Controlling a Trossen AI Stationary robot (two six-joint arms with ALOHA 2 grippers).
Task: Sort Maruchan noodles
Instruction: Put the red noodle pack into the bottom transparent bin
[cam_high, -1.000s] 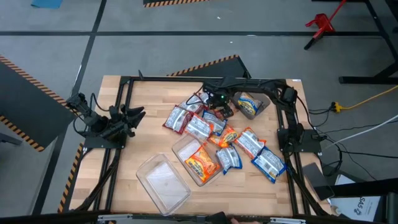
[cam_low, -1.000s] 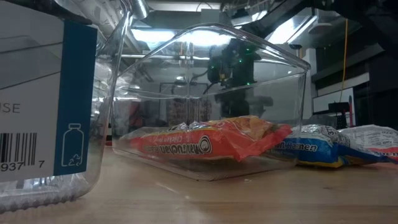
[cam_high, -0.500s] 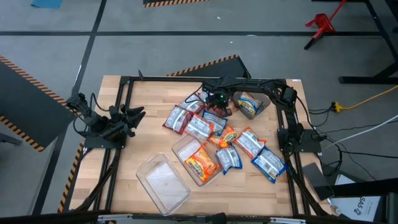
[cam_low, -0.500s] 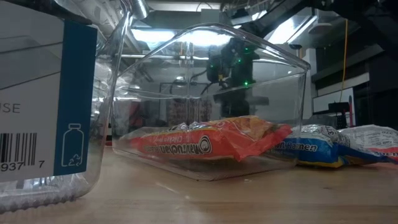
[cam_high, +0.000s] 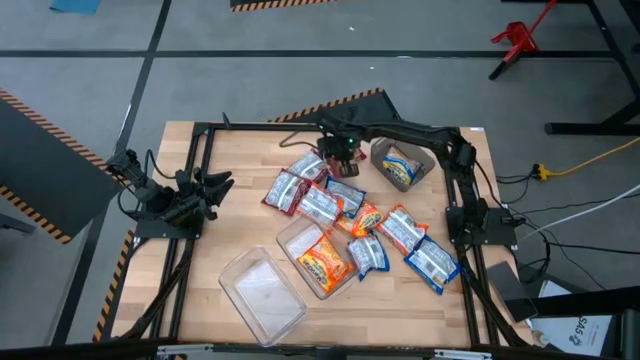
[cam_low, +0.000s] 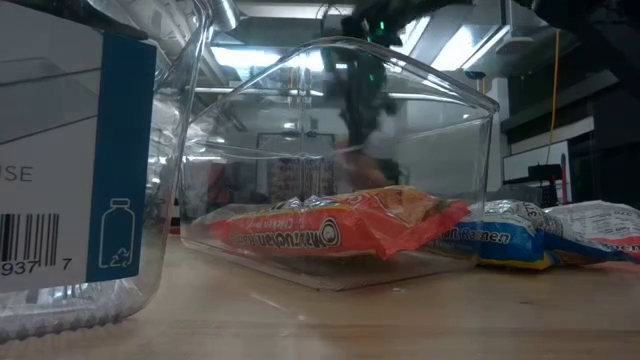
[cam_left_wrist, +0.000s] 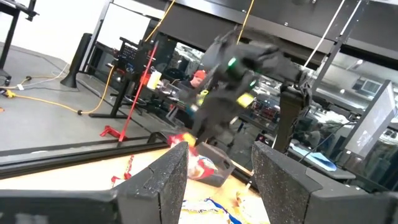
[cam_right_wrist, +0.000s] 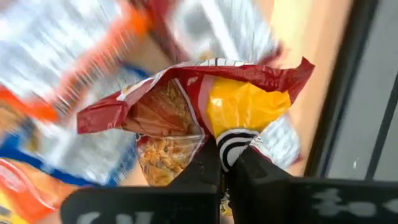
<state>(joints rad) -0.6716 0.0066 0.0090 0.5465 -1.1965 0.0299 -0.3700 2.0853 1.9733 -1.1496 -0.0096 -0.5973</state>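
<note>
The right tool (cam_right_wrist: 225, 163) is clamped on the edge of a red noodle packet (cam_right_wrist: 205, 106), lifted clear above the far middle of the table (cam_high: 215, 225). The packet hangs crumpled from the grip; which way its long side runs I cannot tell. The right arm (cam_high: 410, 133) reaches across the far edge from the right side. Just beside the tool on the right sits a dark grey tub (cam_high: 400, 165) with one packet inside.

Below the tool, a loose pile of packets (cam_high: 325, 200) spreads over the middle of the table, running diagonally toward the near right corner, most lying flat at mixed angles. A clear tub (cam_high: 312, 255) nearer the front holds an orange packet (cam_low: 330, 228), flat, with its long side across the low view. A second clear tub (cam_high: 262, 290) stands near the front edge.

The left tool (cam_left_wrist: 217, 186) waits at the table's left side, fingers spread and holding nothing.

The table is pale wood in a black frame, on a grey floor with hazard-striped mats. Beyond it are lit shelves and cables.
</note>
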